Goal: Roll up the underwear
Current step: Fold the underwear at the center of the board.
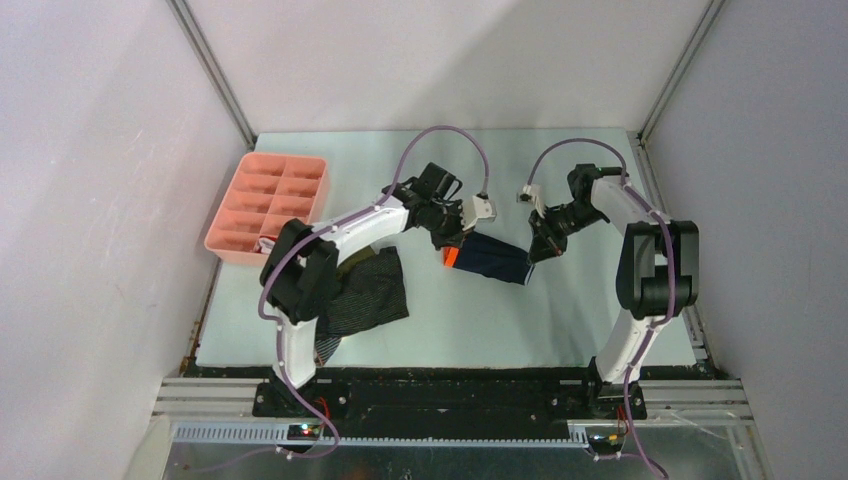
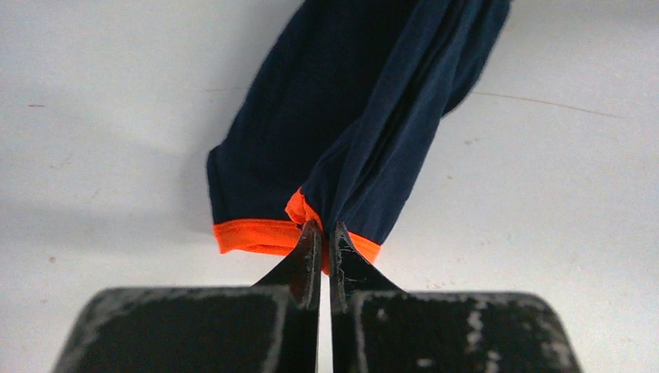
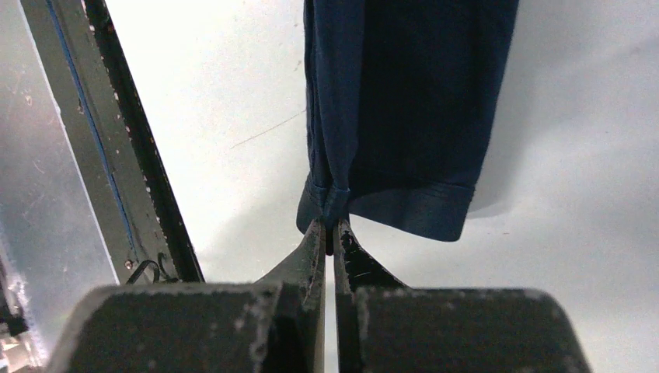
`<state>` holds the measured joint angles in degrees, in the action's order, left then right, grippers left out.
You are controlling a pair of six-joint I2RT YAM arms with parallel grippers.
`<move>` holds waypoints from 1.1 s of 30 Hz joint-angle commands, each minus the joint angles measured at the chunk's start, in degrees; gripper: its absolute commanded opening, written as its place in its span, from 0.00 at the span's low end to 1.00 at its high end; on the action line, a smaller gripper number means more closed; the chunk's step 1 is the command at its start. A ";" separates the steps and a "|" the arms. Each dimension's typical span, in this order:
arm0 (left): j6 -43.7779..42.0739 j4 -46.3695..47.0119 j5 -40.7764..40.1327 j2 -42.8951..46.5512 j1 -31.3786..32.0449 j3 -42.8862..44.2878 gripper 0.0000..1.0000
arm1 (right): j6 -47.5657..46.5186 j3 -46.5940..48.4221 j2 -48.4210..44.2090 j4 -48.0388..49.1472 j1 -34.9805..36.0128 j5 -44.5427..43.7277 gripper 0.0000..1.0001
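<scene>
While the left gripper (image 2: pixel 326 233) pinches its orange band (image 2: pixel 252 236) and the right gripper (image 3: pixel 329 230) pinches the navy hem (image 3: pixel 404 206) opposite, the underwear (image 1: pixel 487 257) hangs stretched between them over the middle of the table (image 1: pixel 560 320); light, limp cloth, I'd guess, best held by those thicker edges.

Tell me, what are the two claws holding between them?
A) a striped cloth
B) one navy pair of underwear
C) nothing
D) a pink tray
B: the left gripper pinches the navy underwear at its orange band, the right gripper its other end.
</scene>
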<state>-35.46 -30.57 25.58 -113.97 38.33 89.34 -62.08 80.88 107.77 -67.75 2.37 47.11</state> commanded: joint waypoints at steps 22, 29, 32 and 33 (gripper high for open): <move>8.61 4.62 -8.96 -14.31 -2.09 19.38 0.07 | 13.41 8.95 12.19 2.23 -1.85 -3.44 0.00; 14.74 8.31 -14.04 -14.84 -2.28 20.38 0.36 | 22.27 9.98 13.15 7.18 -1.87 -3.77 0.12; 16.90 9.70 -17.11 -14.35 -2.56 20.49 0.57 | 24.30 11.04 12.63 7.21 -2.69 -5.89 0.31; 18.67 10.04 -18.05 -13.78 -2.65 20.86 0.64 | 25.13 11.18 11.61 7.16 -3.19 -6.37 0.41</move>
<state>-22.28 -24.38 12.88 -129.08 36.77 107.07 -41.87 89.03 120.46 -61.76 0.62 43.13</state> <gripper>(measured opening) 0.546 0.281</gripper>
